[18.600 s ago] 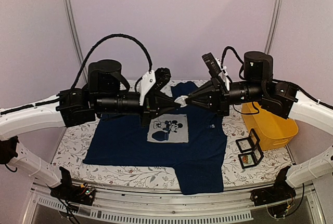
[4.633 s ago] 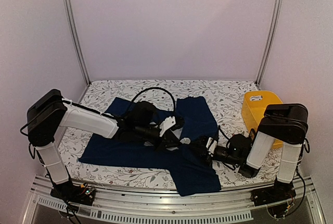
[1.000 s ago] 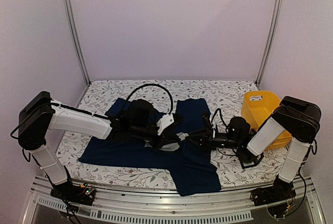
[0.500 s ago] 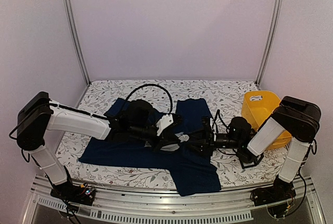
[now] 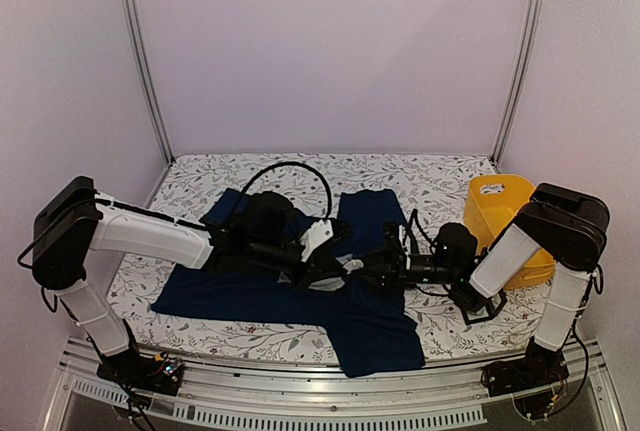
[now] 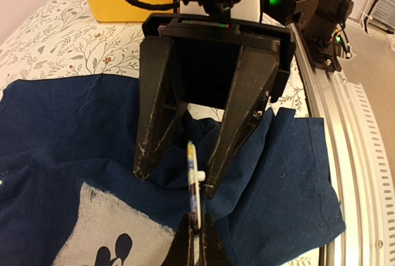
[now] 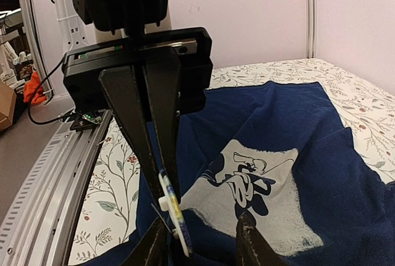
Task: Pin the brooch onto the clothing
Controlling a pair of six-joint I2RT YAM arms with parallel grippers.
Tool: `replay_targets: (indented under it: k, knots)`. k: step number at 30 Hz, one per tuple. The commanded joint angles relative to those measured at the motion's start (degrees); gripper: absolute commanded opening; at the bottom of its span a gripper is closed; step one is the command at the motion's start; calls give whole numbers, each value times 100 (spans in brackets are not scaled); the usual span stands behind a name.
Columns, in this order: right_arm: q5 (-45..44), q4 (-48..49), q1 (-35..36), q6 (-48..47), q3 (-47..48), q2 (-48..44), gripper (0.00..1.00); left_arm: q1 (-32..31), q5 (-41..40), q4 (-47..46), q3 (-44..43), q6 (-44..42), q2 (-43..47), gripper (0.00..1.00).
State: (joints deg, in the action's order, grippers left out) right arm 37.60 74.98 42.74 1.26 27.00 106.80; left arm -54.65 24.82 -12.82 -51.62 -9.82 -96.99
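Note:
The navy T-shirt (image 5: 383, 333) lies spread on the table, and its pale mouse print (image 7: 259, 182) is partly covered by the arms in the top view. My left gripper (image 6: 193, 224) is shut on the brooch (image 6: 193, 182), a thin colourful disc seen edge-on with a white post on one face. It holds the brooch just above the shirt, beside the print. My right gripper (image 7: 200, 234) faces it, open, with its fingers (image 6: 159, 124) straddling the brooch (image 7: 174, 215). Both grippers meet low over the shirt's middle (image 5: 355, 267).
A yellow bin (image 5: 497, 213) stands at the right of the floral table cover (image 5: 190, 181), behind my right arm. A metal rail (image 6: 361, 155) runs along the table's front edge. The left arm's black cable (image 5: 290, 173) arches over the shirt.
Over the last second my right gripper has moved left, closing in on the left gripper and the brooch. The left arm has barely moved.

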Motion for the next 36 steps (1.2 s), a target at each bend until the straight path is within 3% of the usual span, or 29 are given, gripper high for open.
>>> replay_targets:
  k: [1, 26, 32, 36]
  knots:
    - [-253, 87, 33, 103, 66, 48, 34, -85, 77, -72, -15, -10, 117, 0]
    - [-773, 160, -11, 1143, 28, -19, 18, -91, 23, -35, -12, -54, 118, 0]
    - [-841, 588, -38, 1306, -178, -45, 18, -91, -13, -17, 2, -48, 109, 0]
    - [-511, 635, -38, 1147, -224, -41, 22, -97, -62, 2, 2, -67, 110, 0]
